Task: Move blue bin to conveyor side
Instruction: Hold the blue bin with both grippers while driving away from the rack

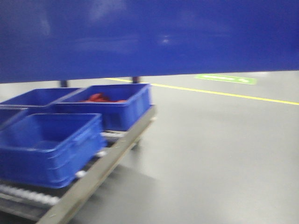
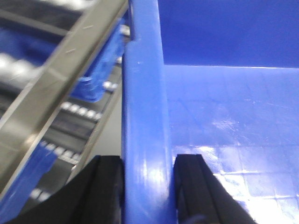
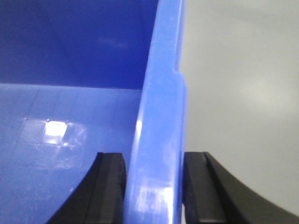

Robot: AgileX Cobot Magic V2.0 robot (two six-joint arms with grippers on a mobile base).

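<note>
The blue bin [image 1: 149,37] is held up in front of the front camera and fills the top of that view. My left gripper [image 2: 148,186] is shut on the bin's left rim [image 2: 142,116], with one black finger [image 2: 105,191] outside the wall and the other inside. My right gripper [image 3: 154,186] is shut on the bin's right rim [image 3: 159,140] in the same way. The bin's glossy inside floor [image 3: 56,140] is empty. The dark mesh belt with the red strip is out of view.
A roller rack with a steel side rail [image 1: 107,163] stands low on the left and carries other blue bins [image 1: 46,149], one with red contents [image 1: 117,105]. The rail also shows in the left wrist view [image 2: 56,79]. Grey floor with a yellow line [image 1: 224,93] lies right.
</note>
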